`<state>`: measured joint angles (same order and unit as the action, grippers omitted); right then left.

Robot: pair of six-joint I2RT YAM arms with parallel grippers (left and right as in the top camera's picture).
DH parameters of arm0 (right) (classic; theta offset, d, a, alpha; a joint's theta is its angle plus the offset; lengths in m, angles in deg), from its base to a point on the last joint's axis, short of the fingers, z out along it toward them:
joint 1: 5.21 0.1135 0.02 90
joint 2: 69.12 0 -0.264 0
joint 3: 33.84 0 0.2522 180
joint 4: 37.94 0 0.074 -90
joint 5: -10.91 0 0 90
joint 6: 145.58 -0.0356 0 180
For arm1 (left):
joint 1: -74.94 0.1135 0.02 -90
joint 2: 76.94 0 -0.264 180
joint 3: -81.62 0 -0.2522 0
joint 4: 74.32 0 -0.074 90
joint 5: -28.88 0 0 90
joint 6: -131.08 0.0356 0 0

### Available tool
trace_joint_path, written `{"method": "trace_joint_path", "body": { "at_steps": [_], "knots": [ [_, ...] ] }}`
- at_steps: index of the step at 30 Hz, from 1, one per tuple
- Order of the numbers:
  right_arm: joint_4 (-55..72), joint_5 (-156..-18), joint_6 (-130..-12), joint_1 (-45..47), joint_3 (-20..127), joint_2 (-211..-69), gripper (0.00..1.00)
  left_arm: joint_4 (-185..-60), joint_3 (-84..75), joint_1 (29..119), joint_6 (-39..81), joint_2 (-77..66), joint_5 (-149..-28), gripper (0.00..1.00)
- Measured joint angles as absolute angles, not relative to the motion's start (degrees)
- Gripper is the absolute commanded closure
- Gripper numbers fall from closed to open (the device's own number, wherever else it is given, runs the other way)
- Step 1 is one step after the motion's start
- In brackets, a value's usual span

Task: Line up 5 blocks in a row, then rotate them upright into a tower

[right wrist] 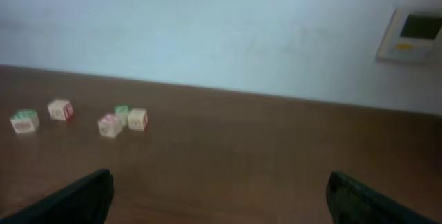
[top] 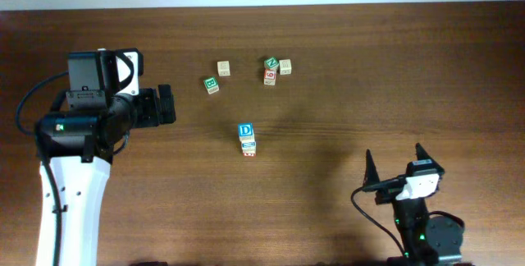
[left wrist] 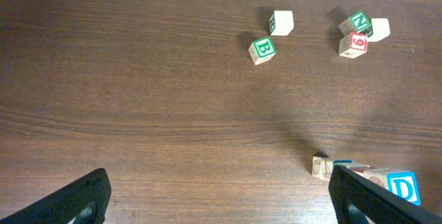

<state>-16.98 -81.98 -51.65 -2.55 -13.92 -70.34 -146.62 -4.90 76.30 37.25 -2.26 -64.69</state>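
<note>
Neither arm grips anything, since both sit back from the blocks [top: 223,68]. The left gripper [top: 169,104], at centre left, stands wide and empty, and so does the right gripper [top: 393,151] at lower right. 5 cubes are scattered at upper centre. The blue "D" cube [top: 245,130] touches another cube [top: 248,146] mid-frame, probably reachable by either arm.

D block [top: 245,131] mid-frame, touching another block [top: 248,146] below | green-topped block [top: 271,63] upper centre | right gripper [top: 394,158] lower right, jaws apart
</note>
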Motion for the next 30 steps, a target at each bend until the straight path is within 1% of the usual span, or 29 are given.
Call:
{"method": "trace_joint_path", "body": {
  "at_steps": [1,3,8,30],
  "knots": [
    [-20.4,-82.0,-51.7,-2.6,-16.0,-70.1,0.02,-146.6,-4.9,76.3,37.2,-2.3,-64.7,0.01],
    [-21.8,-82.0,-51.6,-2.6,-18.0,-70.0,0.02,-146.6,-4.9,76.3,37.2,-2.3,-64.7,0.01],
    [-19.9,-81.7,-51.4,-2.6,-19.2,-70.0,0.02,-146.6,-4.9,76.3,37.2,-2.3,-64.7,0.01],
    [-19.9,-81.5,-51.2,-2.6,-19.2,-70.0,0.02,-146.6,-4.9,76.3,37.2,-2.3,-64.7,0.01]
  ]
}}
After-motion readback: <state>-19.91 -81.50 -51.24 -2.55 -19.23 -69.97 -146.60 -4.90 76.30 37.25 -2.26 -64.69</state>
